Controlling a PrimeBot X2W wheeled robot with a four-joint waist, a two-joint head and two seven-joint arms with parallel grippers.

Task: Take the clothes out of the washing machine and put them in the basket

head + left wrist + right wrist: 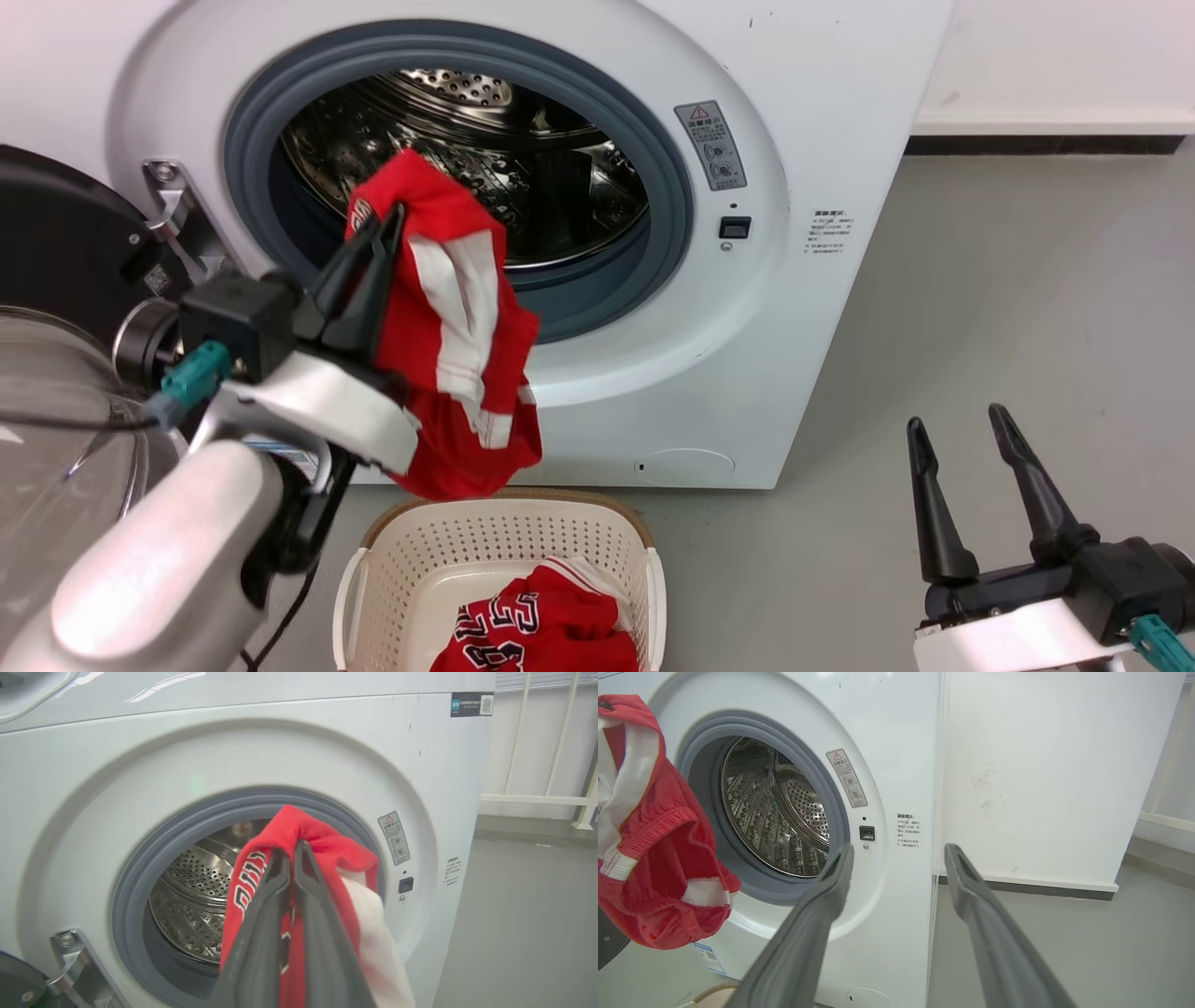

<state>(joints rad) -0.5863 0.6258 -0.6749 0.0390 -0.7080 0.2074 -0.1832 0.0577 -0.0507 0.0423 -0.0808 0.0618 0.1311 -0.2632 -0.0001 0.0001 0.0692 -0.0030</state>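
My left gripper [381, 217] is shut on a red garment with white stripes [457, 345], which hangs in front of the washing machine's [794, 308] open porthole and above the basket [504, 551]. In the left wrist view the closed fingers [292, 849] pinch the red garment [322, 844] at its top fold. Another red garment with lettering [541, 625] lies in the cream basket. My right gripper [957, 420] is open and holds nothing, low at the right over the floor. The right wrist view shows the hanging garment [654, 858] at the left and the steel drum [775, 812].
The washer's black-framed glass door [56, 308] stands open at the left, beside my left arm. Grey floor [1027, 308] spreads to the right of the machine. A white wall with a dark skirting strip [1036, 145] runs behind.
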